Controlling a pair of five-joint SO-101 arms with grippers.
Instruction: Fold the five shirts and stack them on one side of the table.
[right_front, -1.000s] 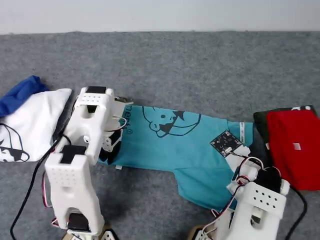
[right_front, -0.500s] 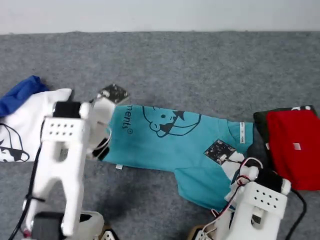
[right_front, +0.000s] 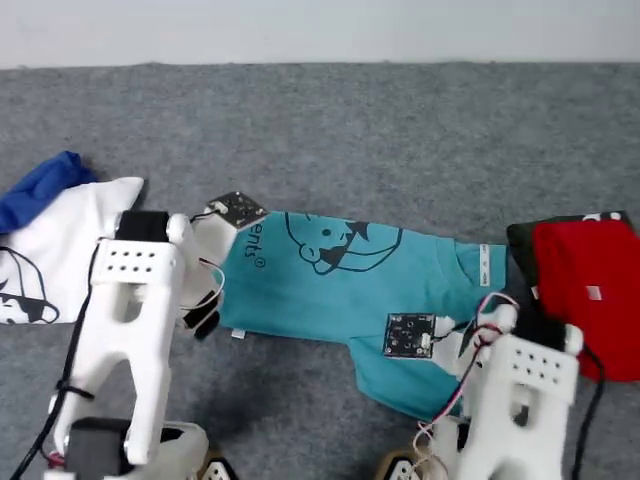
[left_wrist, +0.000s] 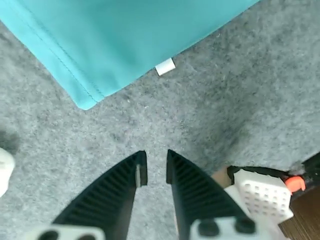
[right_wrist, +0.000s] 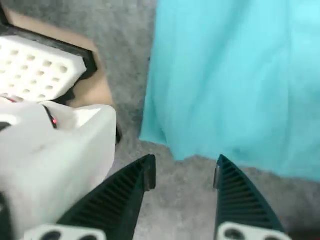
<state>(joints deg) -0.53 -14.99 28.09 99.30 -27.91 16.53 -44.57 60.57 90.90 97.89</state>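
Grey carpeted table (right_front: 400, 130). The teal shirt (right_front: 330, 290) lies spread flat across the middle, print side up, not yet folded, with one flap hanging toward the near edge by the right arm. A white shirt (right_front: 60, 250) lies loose at the left end with a crumpled blue shirt (right_front: 40, 190) touching its far side. A folded red shirt (right_front: 585, 290) sits at the right end on top of a dark shirt (right_front: 520, 245) (so the stack looks to be on that side).

The left arm (right_front: 130, 330) stands at the teal shirt's left edge and the right arm (right_front: 520, 390) at its near right part.

The left gripper (left_wrist: 156, 167) is empty, jaws only a narrow crack apart, over bare carpet just beside the shirt's hem corner (left_wrist: 86, 102). The right gripper (right_wrist: 184, 172) is about half open with nothing in it. The teal hem lies just ahead of its tips.

A small white care label (left_wrist: 165, 66) pokes out from the hem.

Handling, as a judgement: thin, light, limp knit with no stiffness, so it will sag and drag on the carpet, which grips it. Pinching a single layer at the hem corners should work best, low and right at the edge. A mid-panel grab would likely bunch the cloth and spoil the fold.
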